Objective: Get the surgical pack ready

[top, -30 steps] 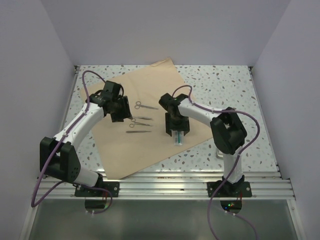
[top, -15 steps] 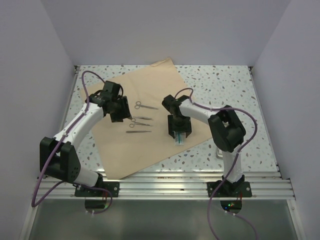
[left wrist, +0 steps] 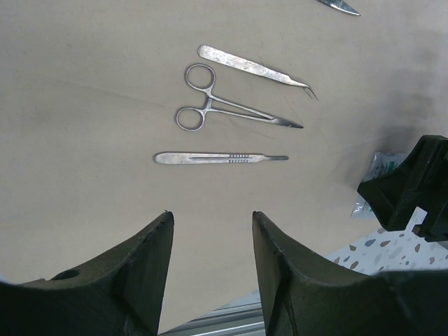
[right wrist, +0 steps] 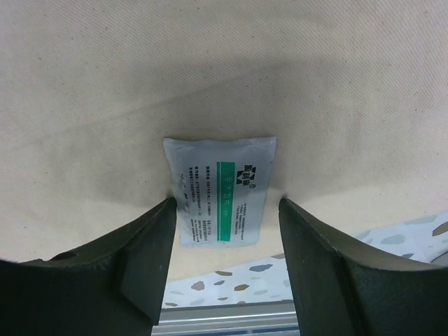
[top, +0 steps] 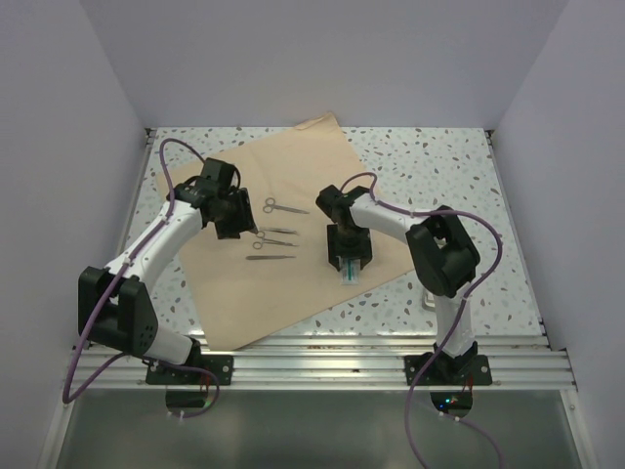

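The surgical pack (top: pixel 256 293) is a wide tan sheet lying flat and askew on the table; it also fills the left wrist view (left wrist: pixel 84 98) and the right wrist view (right wrist: pixel 210 63). My right gripper (top: pixel 349 262) (right wrist: pixel 227 204) stands open, low over the sheet's near right edge. Its fingers straddle a small silver and green foil packet (right wrist: pixel 220 187) that lies flat. My left gripper (top: pixel 232 227) (left wrist: pixel 212 217) hovers open over the left part of the sheet with nothing between its fingers.
Steel instruments lie in a row mid-sheet: ring-handled forceps (left wrist: pixel 224 108), bent-tipped tweezers, a scalpel handle (left wrist: pixel 220 158) and scissors (top: pixel 276 206). The speckled tabletop (top: pixel 439 166) shows around the sheet. A metal rail (top: pixel 322 347) runs along the near edge.
The right arm has shifted slightly and its gripper has settled lower around the foil packet, jaws a touch narrower. The left arm has not moved.
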Robot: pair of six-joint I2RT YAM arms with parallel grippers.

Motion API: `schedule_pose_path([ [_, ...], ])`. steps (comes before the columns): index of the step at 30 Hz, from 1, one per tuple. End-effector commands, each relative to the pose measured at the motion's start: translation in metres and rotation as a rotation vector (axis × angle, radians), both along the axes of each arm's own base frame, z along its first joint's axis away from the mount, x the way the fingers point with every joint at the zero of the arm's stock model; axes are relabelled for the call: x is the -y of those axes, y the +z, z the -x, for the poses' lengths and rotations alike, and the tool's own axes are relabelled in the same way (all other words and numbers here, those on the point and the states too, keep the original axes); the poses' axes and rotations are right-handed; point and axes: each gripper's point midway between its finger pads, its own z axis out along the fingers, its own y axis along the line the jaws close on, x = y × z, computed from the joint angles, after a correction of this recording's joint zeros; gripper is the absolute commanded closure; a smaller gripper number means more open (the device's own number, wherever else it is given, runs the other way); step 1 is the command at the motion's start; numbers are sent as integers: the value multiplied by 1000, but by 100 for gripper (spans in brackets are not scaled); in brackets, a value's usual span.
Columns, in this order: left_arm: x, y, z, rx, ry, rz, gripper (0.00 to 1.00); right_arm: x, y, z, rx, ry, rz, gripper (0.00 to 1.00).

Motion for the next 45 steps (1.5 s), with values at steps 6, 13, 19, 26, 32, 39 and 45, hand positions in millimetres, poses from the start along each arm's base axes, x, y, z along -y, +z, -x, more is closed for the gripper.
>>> schedule_pose_path([
  [6, 0, -1, -7, 15, -4, 7, 47, -11, 0, -3, -3, -16, -38, 40],
  [13, 0, -3, -7, 9, -4, 5, 47, -8, -10, 2, -33, -23, -24, 42],
  [19, -1, -3, -7, 10, -3, 4, 47, -4, -15, 6, -45, -24, -18, 46],
  [26, -1, -2, -8, 12, -1, 6, 47, 0, -7, 4, -24, -23, 0, 52],
  [32, -2, -2, -8, 13, 0, 4, 47, 6, 14, -3, 16, -34, -13, 54],
  [39, -3, -1, -11, 22, 0, 2, 47, 39, 47, -11, 63, -86, -18, 54],
  [45, -7, -2, -12, 28, -3, -9, 47, 106, 70, -15, 105, -172, 46, 54],
])
